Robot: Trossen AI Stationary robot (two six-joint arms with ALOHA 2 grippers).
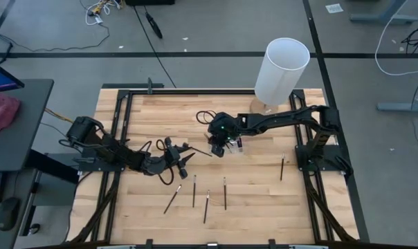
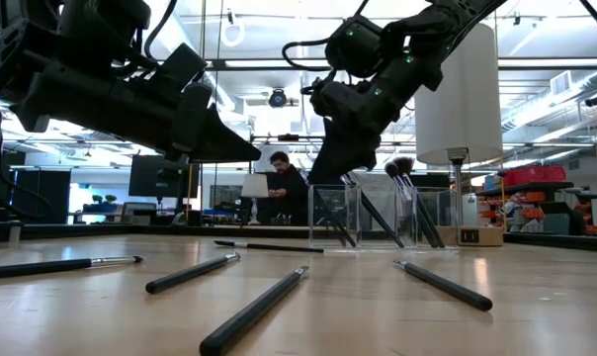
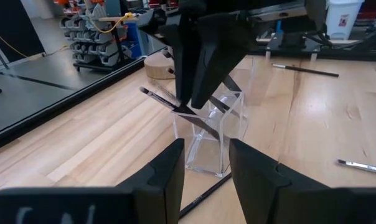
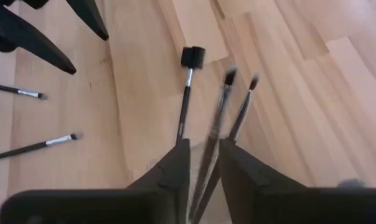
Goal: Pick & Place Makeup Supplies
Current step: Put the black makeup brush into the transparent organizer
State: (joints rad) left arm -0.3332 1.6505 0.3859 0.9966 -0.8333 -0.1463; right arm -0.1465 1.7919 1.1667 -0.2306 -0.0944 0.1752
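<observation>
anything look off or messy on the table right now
Nothing is damaged or spilled. Several makeup brushes lie scattered flat on the table, not yet in the clear holder, where the other brushes lean.

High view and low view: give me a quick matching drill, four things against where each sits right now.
Things:
1. right claw
2. left claw
3. white cylinder
4. lone brush

Places:
A. far edge of the table, near the right arm's base
B. flat on the wood, just in front of the right arm's base
C. above the clear holder, a brush between its fingers
D. hovering mid-table, nothing in it

Pairs: 1-C, 2-D, 3-A, 4-B
</observation>
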